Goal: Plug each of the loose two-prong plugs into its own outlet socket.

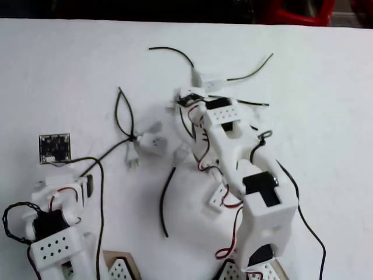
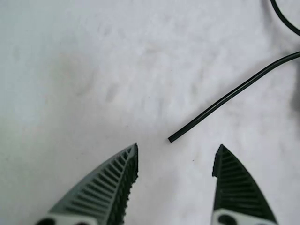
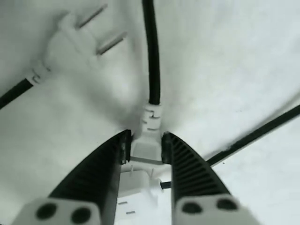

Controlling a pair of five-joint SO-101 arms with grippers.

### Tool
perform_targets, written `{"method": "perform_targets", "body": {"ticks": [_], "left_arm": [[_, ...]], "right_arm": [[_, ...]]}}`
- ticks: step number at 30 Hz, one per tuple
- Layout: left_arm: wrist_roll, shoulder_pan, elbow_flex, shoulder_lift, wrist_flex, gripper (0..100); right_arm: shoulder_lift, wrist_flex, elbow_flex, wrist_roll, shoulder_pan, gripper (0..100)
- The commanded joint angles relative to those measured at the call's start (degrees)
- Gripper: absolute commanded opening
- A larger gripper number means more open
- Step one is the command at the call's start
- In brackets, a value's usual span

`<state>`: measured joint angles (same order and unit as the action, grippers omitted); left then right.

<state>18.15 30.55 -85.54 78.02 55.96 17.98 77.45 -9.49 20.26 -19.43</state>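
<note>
Prongs of the white plug [image 3: 151, 119] pinched tight in the right gripper [image 3: 145, 136] are hidden against a white outlet block [image 3: 133, 187]. Another two-prong plug [image 3: 70, 40] lies nearby. Left gripper [image 2: 177, 148] gapes wide, empty, near a black cable end [image 2: 169, 138].

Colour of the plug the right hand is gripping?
White plug, black cord; best in right wrist view.

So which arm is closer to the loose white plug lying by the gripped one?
Right. The right arm has its jaws shut on a second plug beside the loose plug; the left arm sits apart, over bare table near a cable end.
</note>
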Motion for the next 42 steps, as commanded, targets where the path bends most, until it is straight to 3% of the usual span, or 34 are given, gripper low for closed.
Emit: {"method": "perform_targets", "body": {"ticks": [1,4,17,27,31,42], "left_arm": [[-0.1,0.4,0.4,0.7,-1.2,26],[-0.1,0.4,0.4,0.7,-1.2,26],[-0.1,0.4,0.4,0.7,-1.2,26],[-0.1,0.4,0.4,0.7,-1.2,26],[-0.1,0.4,0.4,0.7,-1.2,26],[-0.1,0.4,0.4,0.7,-1.2,26]], "right_arm": [[-5.1,2.2,1.6,0.7,-2.1,11.6],[-5.8,4.6,1.8,0.9,-2.6,17.0],[-5.1,0.5,1.5,1.2,2.6,15.2],[1.4,-1.8,2.0,1.2,1.8,15.0],[3.2,-2.6,2.0,1.2,1.7,10.4],[3.6,1.7,1.7,0.8,-1.9,11.1]]}}
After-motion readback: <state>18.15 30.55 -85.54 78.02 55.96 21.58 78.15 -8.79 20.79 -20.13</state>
